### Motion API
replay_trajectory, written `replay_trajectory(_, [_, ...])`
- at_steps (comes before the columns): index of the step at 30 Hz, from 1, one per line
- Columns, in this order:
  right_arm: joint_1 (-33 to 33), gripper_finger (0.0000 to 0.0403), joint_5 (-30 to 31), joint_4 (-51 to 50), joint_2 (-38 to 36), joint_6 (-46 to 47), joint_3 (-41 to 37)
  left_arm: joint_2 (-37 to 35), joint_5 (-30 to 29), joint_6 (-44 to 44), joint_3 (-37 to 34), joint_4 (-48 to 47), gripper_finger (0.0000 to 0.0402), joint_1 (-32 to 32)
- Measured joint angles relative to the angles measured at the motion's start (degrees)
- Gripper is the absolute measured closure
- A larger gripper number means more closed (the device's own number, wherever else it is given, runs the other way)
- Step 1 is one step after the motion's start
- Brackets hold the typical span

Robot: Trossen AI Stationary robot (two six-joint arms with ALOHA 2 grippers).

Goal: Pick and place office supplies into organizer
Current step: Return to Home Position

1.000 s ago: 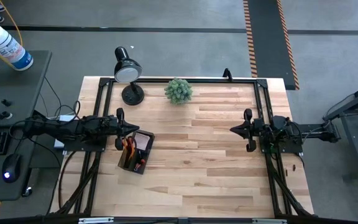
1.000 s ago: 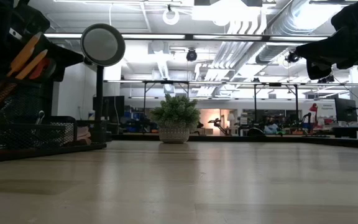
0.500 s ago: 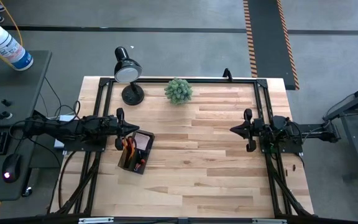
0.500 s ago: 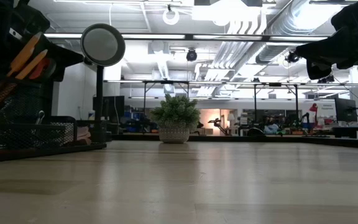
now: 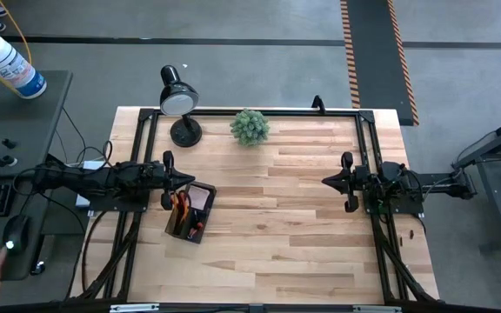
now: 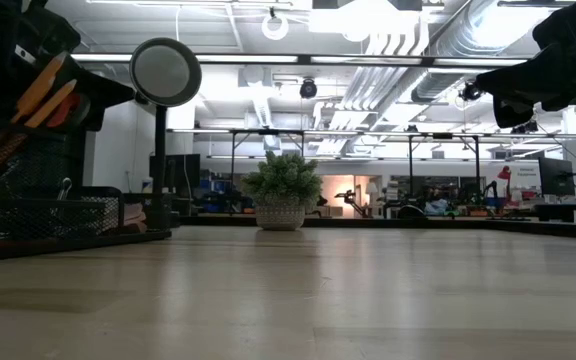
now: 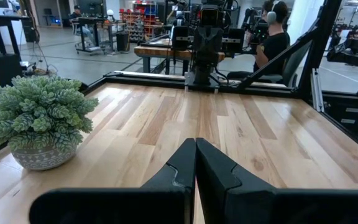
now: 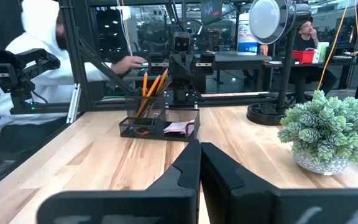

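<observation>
Organizer sits on the left side of the table, just beside the left gripper. Pencils stand up in its tall section, and the pink pad lies in the low tray. Left gripper's fingers are pressed together, holding nothing. Same deal for the right gripper, way over at the right edge.

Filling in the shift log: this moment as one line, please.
left hand: shut, by organizer | right hand: shut, over right side of table | organizer: pencils, pink pad inside
</observation>
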Motion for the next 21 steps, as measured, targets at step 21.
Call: replay_trajectory(21, [0.01, 0.04, -0.02, 0.0, 0.0, 0.0, 0.0, 0.0, 0.0, -0.02, 0.0, 0.0, 0.0401, 0.0])
